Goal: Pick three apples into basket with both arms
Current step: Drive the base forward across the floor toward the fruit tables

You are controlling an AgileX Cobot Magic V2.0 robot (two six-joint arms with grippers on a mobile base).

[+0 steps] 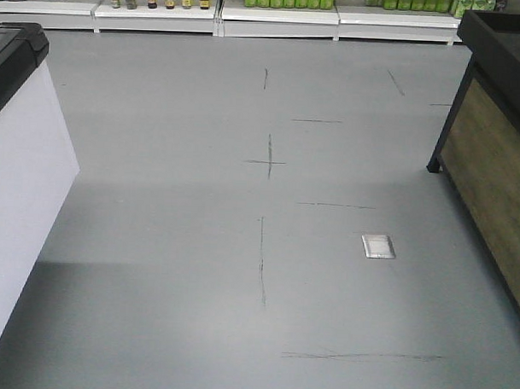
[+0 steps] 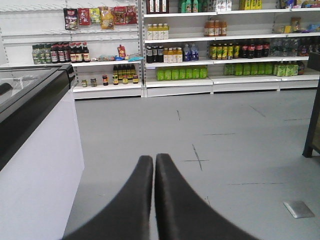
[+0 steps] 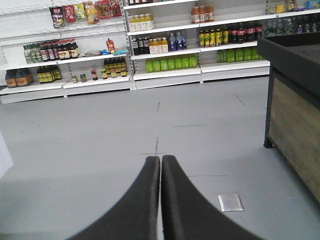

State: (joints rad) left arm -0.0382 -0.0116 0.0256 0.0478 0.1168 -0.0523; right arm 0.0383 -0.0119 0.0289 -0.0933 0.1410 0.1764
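The left gripper and right gripper are both squeezed narrow, holding nothing. Grey floor lies ahead, stocked shelves at the far wall

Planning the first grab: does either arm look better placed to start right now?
Neither, clearly. The left gripper and right gripper both hang shut over bare floor, and nothing to pick is in view. The right seems nearer the wood-sided stand, the left nearer the white freezer.

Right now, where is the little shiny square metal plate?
In the front view the shiny square metal plate lies flat on the grey floor, right of centre, near the wood-sided black-topped counter.
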